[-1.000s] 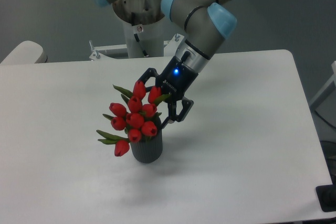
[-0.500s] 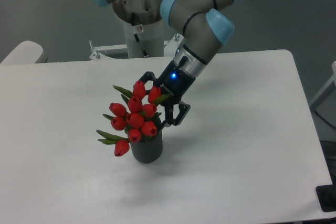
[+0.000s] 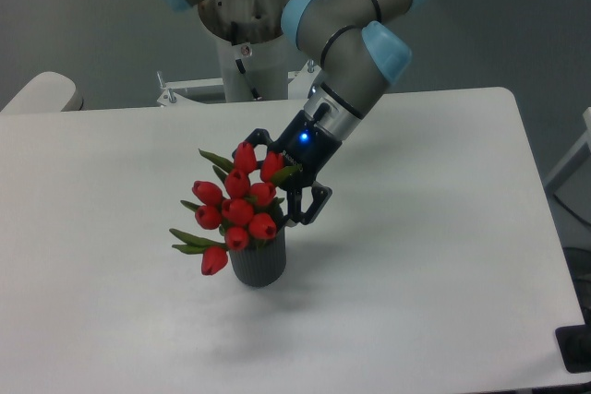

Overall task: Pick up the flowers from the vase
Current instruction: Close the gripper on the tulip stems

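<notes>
Red closed tulip buds with dark green pointed leaves, the flowers (image 3: 237, 208), stand bunched in the short dark grey ribbed cylinder vase (image 3: 259, 263), which sits upright on the white table (image 3: 434, 256) a little toward seven o'clock from the table's middle. One bud droops out at about eight o'clock from the vase mouth, and green leaves poke out at nine and at eleven o'clock from the bunch. Coming down from one o'clock, the grey arm with pale blue joint caps (image 3: 355, 34) reaches in, and its black two-finger gripper (image 3: 275, 186) with a lit blue lamp on the wrist sits against the bunch at its two o'clock side. The jaws are spread apart: one finger shows behind the topmost buds, the other bends down just beside the buds at the vase rim, at three o'clock from the bunch. Whether either finger touches the stems cannot be told, since the buds hide that spot. At ten o'clock, off the table's edge, a pale rounded object (image 3: 42, 92) is partly visible.
</notes>
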Available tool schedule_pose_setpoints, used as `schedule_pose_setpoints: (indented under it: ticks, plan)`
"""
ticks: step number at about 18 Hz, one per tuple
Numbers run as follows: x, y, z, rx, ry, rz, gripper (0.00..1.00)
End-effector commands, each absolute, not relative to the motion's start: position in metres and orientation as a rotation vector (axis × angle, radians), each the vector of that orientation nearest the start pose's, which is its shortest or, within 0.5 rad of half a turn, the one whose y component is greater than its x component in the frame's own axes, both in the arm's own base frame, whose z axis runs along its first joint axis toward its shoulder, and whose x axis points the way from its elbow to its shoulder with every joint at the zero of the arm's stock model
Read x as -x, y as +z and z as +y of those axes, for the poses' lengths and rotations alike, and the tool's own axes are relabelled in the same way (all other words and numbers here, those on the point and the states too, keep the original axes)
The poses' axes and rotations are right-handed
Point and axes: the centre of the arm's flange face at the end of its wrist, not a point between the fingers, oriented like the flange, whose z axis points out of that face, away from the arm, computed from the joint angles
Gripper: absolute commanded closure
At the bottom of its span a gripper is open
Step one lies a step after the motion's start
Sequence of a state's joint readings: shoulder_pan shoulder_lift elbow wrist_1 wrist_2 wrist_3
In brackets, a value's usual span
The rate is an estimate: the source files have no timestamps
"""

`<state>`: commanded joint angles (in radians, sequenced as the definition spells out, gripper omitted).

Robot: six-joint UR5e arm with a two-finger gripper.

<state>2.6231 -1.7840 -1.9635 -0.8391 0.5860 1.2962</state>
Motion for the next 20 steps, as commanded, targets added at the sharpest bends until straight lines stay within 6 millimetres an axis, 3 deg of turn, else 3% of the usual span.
schedule_pose_setpoints:
  ticks: [6,7,14,20]
  plan:
    - [0.341,0.309,0.452,2.138,-0.333,0.357,0.0]
    - [0.343,0.311,0.453,2.134,-0.324,0.358,0.03]
    - [0.348,0.316,0.45,2.11,-0.32,0.345,0.54]
    - [0.351,0.32,0.449,2.107,-0.31,0.344,0.59]
